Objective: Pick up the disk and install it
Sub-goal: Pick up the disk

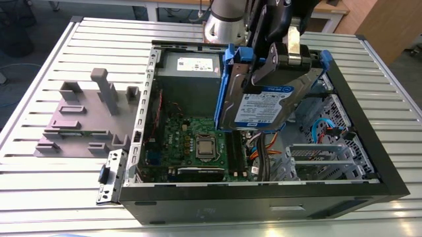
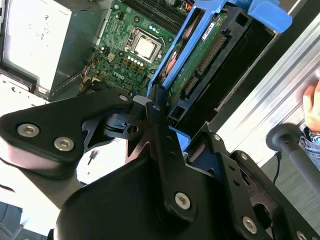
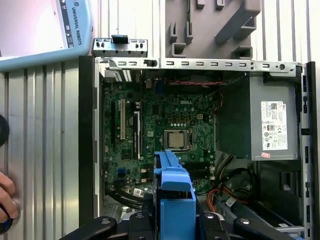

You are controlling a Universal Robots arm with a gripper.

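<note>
The disk was held nearly upright, pinched at its upper edge between the fingers of the gripper, suspended above the open computer case, beside the motherboard. A grey slotted holder was seen on the table beside the case.

Between the black fingers of the gripper, the disk is silver metal with a white-and-blue label and bright blue rails, and its underside in the second wrist view is green circuit board. Below the fingers the motherboard is dark green dotted with silver and black parts, orange and blue cables just beside it, inside a black-rimmed case whose grey power supply carries a white label. Well apart from the fingers, the slotted holder is plain matte grey on a pale silver table ribbed in parallel stripes.
</note>
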